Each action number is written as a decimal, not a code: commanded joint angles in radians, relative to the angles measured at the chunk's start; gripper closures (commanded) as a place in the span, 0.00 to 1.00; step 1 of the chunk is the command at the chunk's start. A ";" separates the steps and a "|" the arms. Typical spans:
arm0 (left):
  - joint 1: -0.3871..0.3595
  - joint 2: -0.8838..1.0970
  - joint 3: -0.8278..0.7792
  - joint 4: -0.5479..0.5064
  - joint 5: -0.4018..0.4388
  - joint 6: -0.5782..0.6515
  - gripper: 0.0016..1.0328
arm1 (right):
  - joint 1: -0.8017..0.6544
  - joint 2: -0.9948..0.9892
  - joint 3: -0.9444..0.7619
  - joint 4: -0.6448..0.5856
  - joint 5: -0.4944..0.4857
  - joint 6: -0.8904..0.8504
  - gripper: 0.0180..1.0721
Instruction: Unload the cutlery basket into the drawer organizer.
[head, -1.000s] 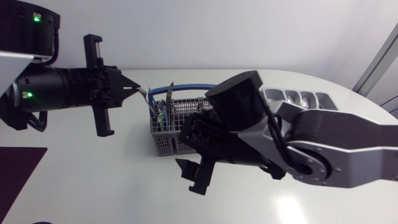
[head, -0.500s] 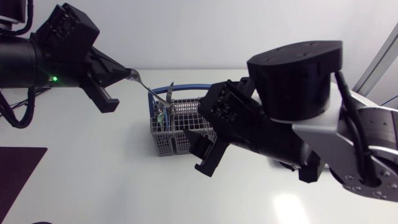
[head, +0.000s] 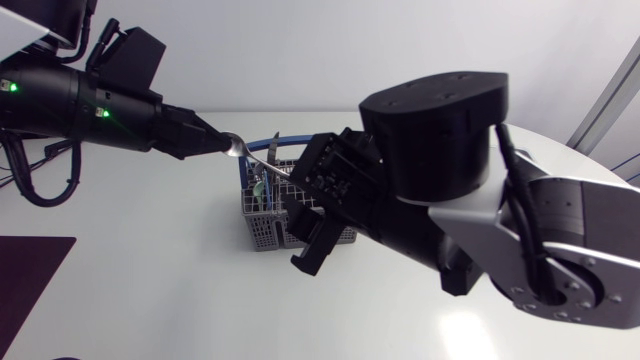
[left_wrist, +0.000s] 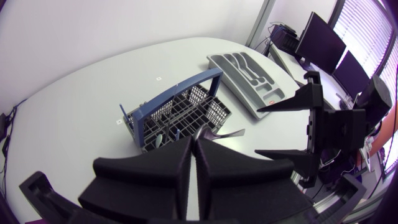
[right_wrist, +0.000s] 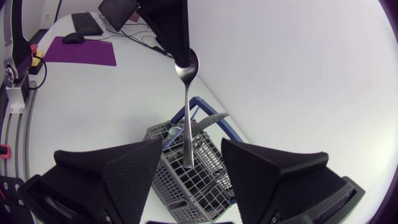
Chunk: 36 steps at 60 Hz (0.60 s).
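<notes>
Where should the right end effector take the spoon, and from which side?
The free handle of the spoon, approached from its tip: left end effector is shut on the bowl; the handle points between open fingers of the right end effector.

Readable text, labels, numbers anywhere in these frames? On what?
None legible in any view.
Red mark on the drawer organizer: too small to read.
Cutlery basket, spoon: no print visible.
</notes>
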 joint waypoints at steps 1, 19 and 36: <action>-0.014 0.016 0.028 -0.012 0.018 -0.047 0.97 | 0.015 0.036 0.039 0.022 0.019 -0.033 0.44; -0.046 0.021 0.023 -0.035 0.018 -0.070 0.97 | 0.026 0.108 0.081 0.052 0.047 -0.075 0.58; -0.064 0.042 0.013 -0.032 0.018 -0.086 0.97 | 0.037 0.141 0.099 0.066 0.053 -0.096 0.74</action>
